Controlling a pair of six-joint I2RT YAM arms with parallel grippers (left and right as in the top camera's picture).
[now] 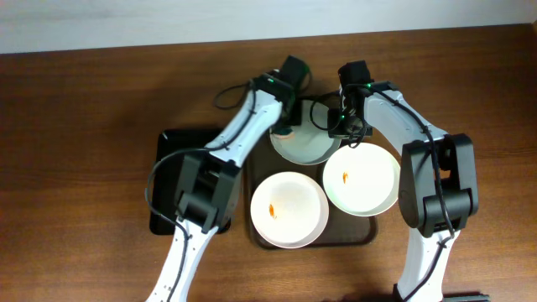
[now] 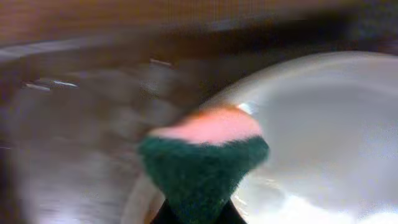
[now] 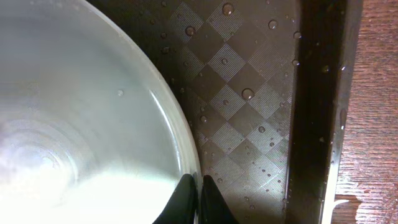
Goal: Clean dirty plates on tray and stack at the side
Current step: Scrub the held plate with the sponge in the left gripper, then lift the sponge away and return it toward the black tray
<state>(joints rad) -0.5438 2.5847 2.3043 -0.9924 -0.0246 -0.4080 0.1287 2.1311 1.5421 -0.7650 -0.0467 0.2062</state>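
I hold the left hand (image 1: 284, 126) closed on a green-and-pink scouring sponge (image 2: 205, 155). Its pink face is turned toward the left rim of the round white shallow plate (image 1: 304, 144), which sits at the far edge of the large dark brown rectangular tray (image 3: 249, 93). Blur hides whether sponge and plate touch. The right hand (image 3: 198, 190) is closed on that plate's right rim. I judge that this pinch stops the plate sliding under the scrubbing. Water droplets (image 3: 247, 94) lie on the tray floor beside it. Two more white plates lie on the tray, one at the near-left corner (image 1: 289, 210) and one at the right edge (image 1: 362, 178). Each carries a small orange smear, so I judge them uncleaned. No stack shows on the wooden counter (image 1: 84, 126).
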